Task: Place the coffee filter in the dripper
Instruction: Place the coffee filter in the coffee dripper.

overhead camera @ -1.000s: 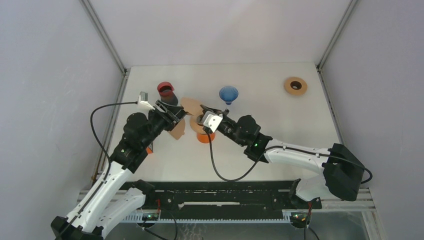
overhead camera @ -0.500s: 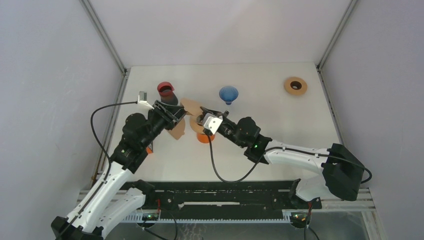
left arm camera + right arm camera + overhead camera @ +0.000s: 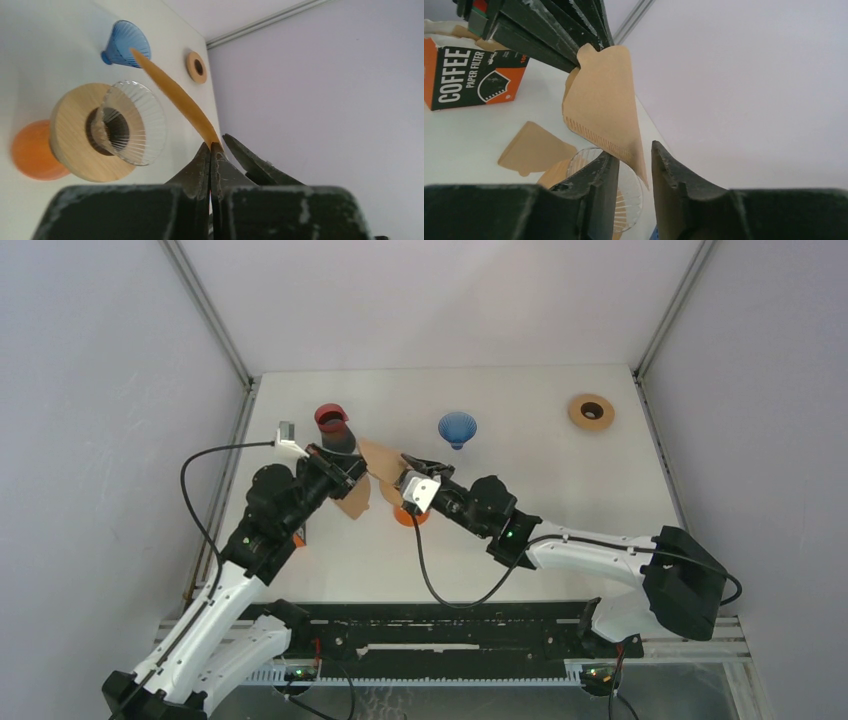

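Observation:
A brown paper coffee filter (image 3: 378, 455) hangs in the air above the table, and my left gripper (image 3: 347, 464) is shut on its tip. In the left wrist view the filter (image 3: 175, 95) runs edge-on away from the closed left gripper (image 3: 210, 146). My right gripper (image 3: 635, 160) is open, and the filter's (image 3: 604, 105) lower corner hangs loose between its fingers. The clear ribbed glass dripper (image 3: 132, 122) with a wooden collar sits on an orange cup just below the filter. The right gripper (image 3: 410, 465) partly hides the dripper (image 3: 408, 508) from above.
A blue cone dripper (image 3: 457, 428) stands behind, and a wooden ring (image 3: 590, 411) lies far right. A red-topped dark cup (image 3: 332, 425) is at the back left. An orange filter box (image 3: 469, 75) and loose filters (image 3: 536, 147) lie beside the glass dripper.
My left gripper has closed on the filter's tip. My right gripper, shut on the filter before, has opened its fingers and edged slightly left.

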`<state>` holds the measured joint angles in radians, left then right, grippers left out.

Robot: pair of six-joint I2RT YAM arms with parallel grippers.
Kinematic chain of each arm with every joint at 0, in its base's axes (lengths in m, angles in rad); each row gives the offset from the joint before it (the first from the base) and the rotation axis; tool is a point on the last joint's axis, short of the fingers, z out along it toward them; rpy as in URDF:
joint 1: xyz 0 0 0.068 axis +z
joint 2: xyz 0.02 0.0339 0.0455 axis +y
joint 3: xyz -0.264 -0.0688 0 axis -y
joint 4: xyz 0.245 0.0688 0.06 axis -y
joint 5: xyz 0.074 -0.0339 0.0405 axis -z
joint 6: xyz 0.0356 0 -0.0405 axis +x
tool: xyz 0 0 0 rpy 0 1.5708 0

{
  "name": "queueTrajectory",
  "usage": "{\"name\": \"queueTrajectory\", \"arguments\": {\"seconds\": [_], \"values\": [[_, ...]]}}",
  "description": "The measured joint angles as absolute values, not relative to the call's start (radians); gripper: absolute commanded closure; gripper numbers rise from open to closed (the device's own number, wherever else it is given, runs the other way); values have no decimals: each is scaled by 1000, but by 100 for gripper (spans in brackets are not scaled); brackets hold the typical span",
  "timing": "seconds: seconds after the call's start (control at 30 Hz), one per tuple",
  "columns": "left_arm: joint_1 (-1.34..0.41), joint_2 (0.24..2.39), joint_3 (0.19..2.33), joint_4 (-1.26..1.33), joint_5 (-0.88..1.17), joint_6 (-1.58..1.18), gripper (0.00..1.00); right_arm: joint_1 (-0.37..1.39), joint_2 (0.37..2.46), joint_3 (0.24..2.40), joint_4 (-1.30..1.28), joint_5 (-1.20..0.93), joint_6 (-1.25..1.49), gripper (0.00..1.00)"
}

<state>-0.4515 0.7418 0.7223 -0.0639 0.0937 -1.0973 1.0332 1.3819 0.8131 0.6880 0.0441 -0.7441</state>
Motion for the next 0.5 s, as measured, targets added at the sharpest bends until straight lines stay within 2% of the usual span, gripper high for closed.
{"name": "queueTrajectory", "arguments": {"seconds": [0.2, 0.5], "values": [[-451, 783, 822, -179, 52, -995, 100, 1041, 1356, 812, 593, 44, -714, 38], [-524, 953, 1103, -400, -22, -749, 100, 1042, 1155, 811, 440, 18, -559, 20]]}}
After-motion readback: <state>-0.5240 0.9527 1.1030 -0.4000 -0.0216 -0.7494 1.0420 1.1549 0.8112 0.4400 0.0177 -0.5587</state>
